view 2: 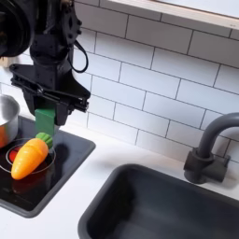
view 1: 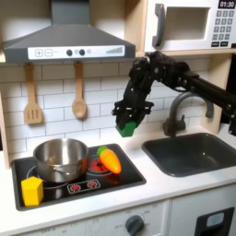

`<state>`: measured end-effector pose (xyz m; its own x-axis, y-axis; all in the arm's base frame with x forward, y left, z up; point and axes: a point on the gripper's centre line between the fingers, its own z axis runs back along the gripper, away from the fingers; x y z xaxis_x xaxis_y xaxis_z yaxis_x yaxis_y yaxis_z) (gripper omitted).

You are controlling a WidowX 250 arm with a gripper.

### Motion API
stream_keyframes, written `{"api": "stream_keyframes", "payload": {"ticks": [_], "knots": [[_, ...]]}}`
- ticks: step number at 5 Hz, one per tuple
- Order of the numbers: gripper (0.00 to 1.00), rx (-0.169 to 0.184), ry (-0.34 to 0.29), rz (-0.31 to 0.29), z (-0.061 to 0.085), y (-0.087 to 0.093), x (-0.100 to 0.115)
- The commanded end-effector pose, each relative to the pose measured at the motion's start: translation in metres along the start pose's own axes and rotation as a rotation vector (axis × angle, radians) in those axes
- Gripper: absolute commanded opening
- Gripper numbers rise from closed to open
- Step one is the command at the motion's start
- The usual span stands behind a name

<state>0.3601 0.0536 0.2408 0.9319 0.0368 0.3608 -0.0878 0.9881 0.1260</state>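
My black gripper (view 1: 129, 123) hangs above the right edge of the toy stove (view 1: 129, 175) and is shut on a green block (view 1: 131, 128). In the second exterior view the gripper (view 2: 47, 114) holds the green block (view 2: 45, 119) in the air above the stove's right edge. An orange toy carrot (view 1: 111, 162) with a green top lies on the right burner, below and left of the gripper; it also appears in the second exterior view as the carrot (view 2: 30, 155). A steel pot (view 1: 61, 158) stands on the left burner. A yellow block (view 1: 32, 191) sits at the stove's front left corner.
A dark sink (view 1: 194, 152) with a grey faucet (view 1: 177, 115) lies right of the gripper. Wooden utensils (view 1: 33, 97) hang on the tiled wall under the range hood (view 1: 66, 41). A microwave (view 1: 194, 25) sits up at the right. The white counter runs between stove and sink.
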Motion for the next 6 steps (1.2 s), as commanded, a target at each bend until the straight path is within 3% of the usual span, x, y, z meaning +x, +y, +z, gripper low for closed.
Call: {"api": "stream_keyframes", "payload": {"ticks": [1,4,6], "knots": [[0.00,0.045,-0.004,0.040,-0.006,0.015,0.007],[0.00,0.088,-0.007,0.114,-0.011,0.037,0.017],[0.00,0.121,0.004,0.131,-0.017,0.045,0.017]]}}
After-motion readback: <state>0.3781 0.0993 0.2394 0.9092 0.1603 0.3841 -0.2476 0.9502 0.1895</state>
